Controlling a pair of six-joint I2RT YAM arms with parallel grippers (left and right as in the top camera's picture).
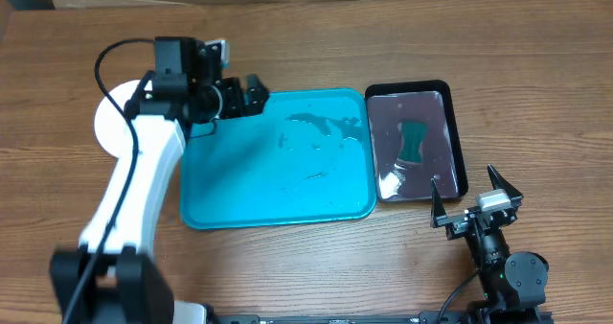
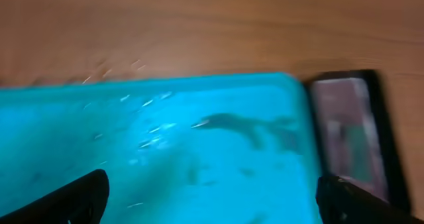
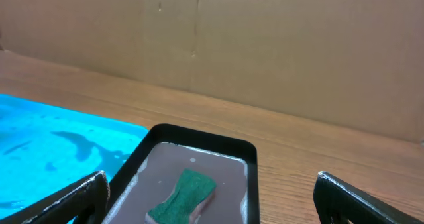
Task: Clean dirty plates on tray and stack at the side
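- At the far left of the desk (image 1: 57, 84) a white plate (image 1: 107, 123) lies beside the turquoise tray (image 1: 230, 195), half hidden under the left arm. I judge this is the stacking place; how many plates lie there, I cannot tell.
- The left pincer (image 1: 251, 92) hovers over the tray's far left corner, spread wide and empty.
- The tray's long axis runs left to right. No plate shows on it, only wet smears.
- The black tray (image 1: 458, 142) points away from the robot, and its green sponge (image 1: 414, 142) lies the same way.
- The right pincer (image 1: 469, 195) is spread and empty.

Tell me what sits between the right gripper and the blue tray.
The black tray with its green sponge lies between right gripper and blue tray, clear in the overhead view.
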